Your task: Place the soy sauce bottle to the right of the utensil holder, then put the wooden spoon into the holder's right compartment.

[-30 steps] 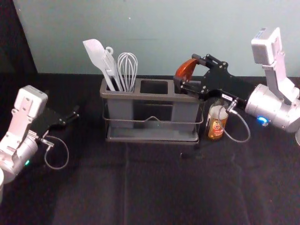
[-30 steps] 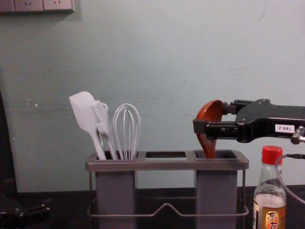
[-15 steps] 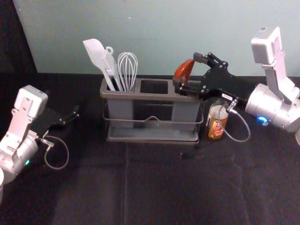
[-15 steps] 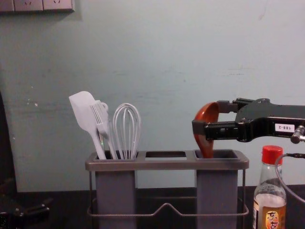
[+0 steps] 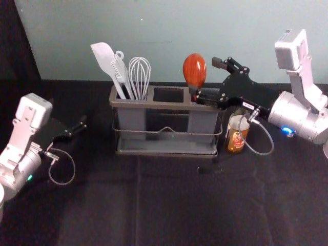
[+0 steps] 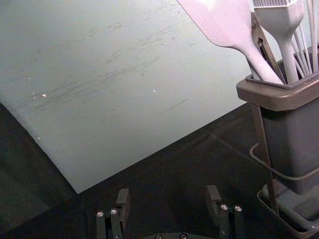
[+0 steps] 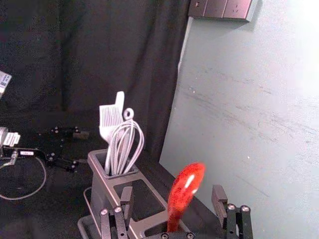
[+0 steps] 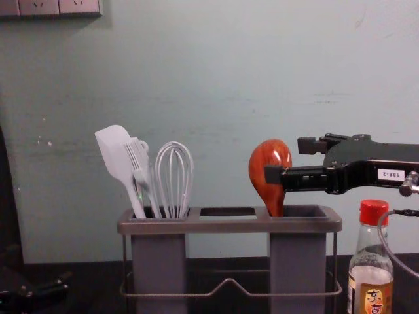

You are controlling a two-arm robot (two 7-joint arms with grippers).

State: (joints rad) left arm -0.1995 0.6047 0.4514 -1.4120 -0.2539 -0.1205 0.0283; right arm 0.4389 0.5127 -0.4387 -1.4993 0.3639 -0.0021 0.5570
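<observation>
The wooden spoon [image 5: 195,70] stands bowl-up in the right compartment of the utensil holder [image 5: 167,106]; in the chest view the spoon [image 8: 268,169] leans slightly left. My right gripper [image 5: 207,79] is open beside the spoon's bowl, one finger in front of it. In the right wrist view the spoon [image 7: 183,193] shows between the spread fingers of my right gripper [image 7: 173,199]. The soy sauce bottle [image 8: 372,268] stands upright just right of the holder, below the right arm. My left gripper [image 5: 77,128] is parked at the left; in its wrist view the left gripper [image 6: 168,199] is open and holds nothing.
A white spatula [image 8: 118,154], a brush [image 8: 139,167] and a whisk [image 8: 173,180] stand in the holder's left compartment. The wall [image 5: 174,41] rises close behind the holder. Dark cloth [image 5: 169,205] covers the table in front. A cable loops from the right arm beside the bottle.
The right gripper has opened and released the spoon. The spoon has turned its rounded back toward the front and tipped left. The left arm and the bottle have stayed put.
</observation>
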